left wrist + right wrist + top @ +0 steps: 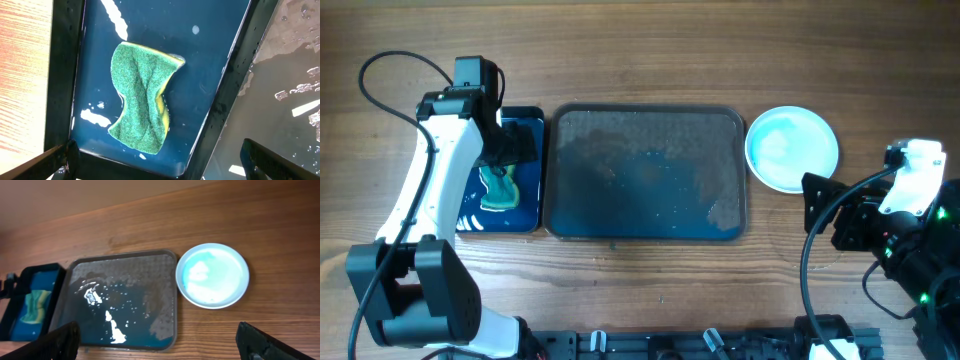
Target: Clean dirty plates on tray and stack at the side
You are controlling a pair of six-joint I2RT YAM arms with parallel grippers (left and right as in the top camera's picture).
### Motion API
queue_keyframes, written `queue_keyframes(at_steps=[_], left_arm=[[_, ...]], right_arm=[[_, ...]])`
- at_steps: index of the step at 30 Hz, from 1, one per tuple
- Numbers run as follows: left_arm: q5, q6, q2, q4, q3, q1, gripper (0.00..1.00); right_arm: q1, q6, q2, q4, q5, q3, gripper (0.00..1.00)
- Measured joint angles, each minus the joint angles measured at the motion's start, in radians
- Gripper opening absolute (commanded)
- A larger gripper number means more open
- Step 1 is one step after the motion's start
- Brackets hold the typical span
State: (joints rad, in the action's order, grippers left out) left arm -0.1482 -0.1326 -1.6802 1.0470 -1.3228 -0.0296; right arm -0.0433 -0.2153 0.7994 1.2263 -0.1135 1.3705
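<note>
Finishing, I judge: one plate beside bare tray (pixel 645 175), sponge (pixel 142 97) loose under wide-spread left hand (pixel 160 162); next, lift clear.

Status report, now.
Left gripper open above sponge; right gripper open, empty. Tray wet, no plates on it. White plate on table beside it. Nothing blocking.

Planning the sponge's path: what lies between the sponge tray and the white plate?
The large dark tray, wet, fills that stretch; the overhead view shows it.
</note>
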Motion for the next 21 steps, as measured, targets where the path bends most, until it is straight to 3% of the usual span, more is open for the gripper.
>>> queue_keyframes(at_steps=[4, 7, 15, 21], left_arm=[[0.000, 0.000, 0.000, 0.000, 0.000, 0.000, 1.00], [0.000, 0.000, 0.000, 0.000, 0.000, 0.000, 1.00], [0.008, 0.000, 0.000, 0.000, 0.000, 0.000, 1.00], [0.007, 0.000, 0.000, 0.000, 0.000, 0.000, 1.00]], right_arm=[[0.000, -0.001, 0.000, -0.069, 0.045, -0.028, 1.00], [-0.001, -0.012, -0.015, -0.213, 0.063, -0.142, 1.00], [-0.033, -0.039, -0.436, -0.895, 0.071, -0.841, 1.00], [-0.039, -0.043, -0.680, -1.080, 0.068, -1.196, 1.00]])
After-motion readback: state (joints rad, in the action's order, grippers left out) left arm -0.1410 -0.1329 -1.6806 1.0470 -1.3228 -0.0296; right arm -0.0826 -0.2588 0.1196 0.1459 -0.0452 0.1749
